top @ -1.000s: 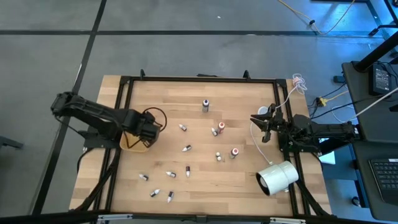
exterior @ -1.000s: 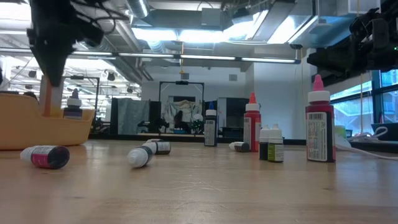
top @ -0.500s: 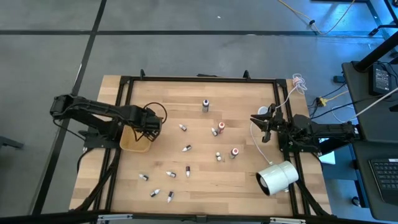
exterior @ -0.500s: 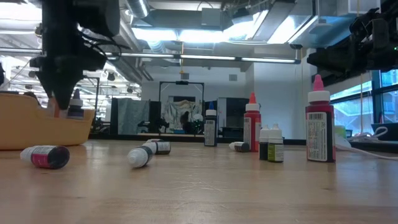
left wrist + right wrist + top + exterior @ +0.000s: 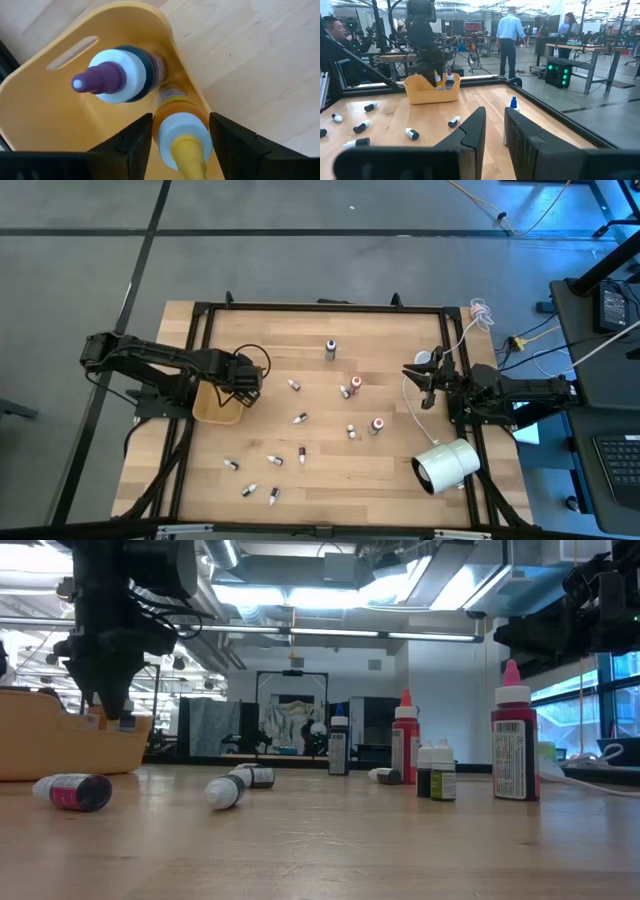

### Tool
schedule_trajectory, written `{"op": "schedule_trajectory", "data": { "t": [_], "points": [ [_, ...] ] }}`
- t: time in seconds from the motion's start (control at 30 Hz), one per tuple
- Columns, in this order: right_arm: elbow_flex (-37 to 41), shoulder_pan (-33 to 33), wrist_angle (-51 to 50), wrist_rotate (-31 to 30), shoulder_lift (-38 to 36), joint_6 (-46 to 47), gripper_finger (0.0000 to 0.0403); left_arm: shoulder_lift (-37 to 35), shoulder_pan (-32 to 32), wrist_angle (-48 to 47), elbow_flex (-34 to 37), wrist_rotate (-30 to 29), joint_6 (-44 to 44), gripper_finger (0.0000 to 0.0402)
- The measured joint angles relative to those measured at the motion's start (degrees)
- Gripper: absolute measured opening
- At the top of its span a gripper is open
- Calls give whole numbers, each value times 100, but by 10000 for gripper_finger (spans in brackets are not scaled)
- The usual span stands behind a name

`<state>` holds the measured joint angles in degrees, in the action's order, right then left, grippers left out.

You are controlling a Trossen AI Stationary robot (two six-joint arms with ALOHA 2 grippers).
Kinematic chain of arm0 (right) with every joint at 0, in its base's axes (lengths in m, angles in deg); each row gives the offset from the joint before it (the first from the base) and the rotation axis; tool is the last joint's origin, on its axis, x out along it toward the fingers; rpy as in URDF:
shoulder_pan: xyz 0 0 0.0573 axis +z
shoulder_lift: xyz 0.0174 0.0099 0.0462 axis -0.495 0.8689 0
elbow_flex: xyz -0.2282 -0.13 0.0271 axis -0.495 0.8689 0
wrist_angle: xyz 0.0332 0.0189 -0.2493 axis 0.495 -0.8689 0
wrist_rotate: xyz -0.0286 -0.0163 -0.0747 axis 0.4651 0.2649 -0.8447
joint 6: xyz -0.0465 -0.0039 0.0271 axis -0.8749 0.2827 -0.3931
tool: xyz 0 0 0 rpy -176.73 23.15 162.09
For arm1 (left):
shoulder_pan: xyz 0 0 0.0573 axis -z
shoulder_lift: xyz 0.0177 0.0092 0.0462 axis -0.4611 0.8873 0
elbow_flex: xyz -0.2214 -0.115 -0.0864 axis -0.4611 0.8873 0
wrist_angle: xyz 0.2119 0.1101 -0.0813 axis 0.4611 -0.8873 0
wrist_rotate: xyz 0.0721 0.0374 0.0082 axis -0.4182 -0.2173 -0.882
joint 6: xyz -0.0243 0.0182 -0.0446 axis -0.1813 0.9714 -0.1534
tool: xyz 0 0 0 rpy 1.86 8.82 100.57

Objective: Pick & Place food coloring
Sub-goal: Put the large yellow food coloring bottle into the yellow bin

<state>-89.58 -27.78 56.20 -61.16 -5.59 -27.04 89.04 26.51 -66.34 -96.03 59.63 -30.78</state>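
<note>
A: Bottles: why upright? The yellow-capped bottle [image 5: 181, 131] stood in the tray [image 5: 212, 409], between the left gripper's [image 5: 180, 137] parted fingers.

B: Placing, seemingly; grip uncertain. The right gripper [image 5: 424, 384] waited slightly open, empty.

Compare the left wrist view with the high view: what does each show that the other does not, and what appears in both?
Only the left wrist view shows inside the tan tray: a purple-tipped bottle upright, and a yellow-tipped bottle between the left gripper fingers, against the tray wall. Only the high view shows the right gripper waiting at the table's right edge, the white cylinder and the bottles scattered over the table. Both show the tray and the wooden table.
</note>
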Motion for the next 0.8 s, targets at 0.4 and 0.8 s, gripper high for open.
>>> {"op": "schedule_trajectory", "data": {
  "t": [0.4, 0.8],
  "points": [
    [0, -1, 0, 1, -1, 0, 75, -375, 2, -345, 0, 40, -34, 190],
    [0, 0, -2, 1, 1, 0, 75, -1532, 2, -418, -185, 1, -255, 184]
  ]
}}
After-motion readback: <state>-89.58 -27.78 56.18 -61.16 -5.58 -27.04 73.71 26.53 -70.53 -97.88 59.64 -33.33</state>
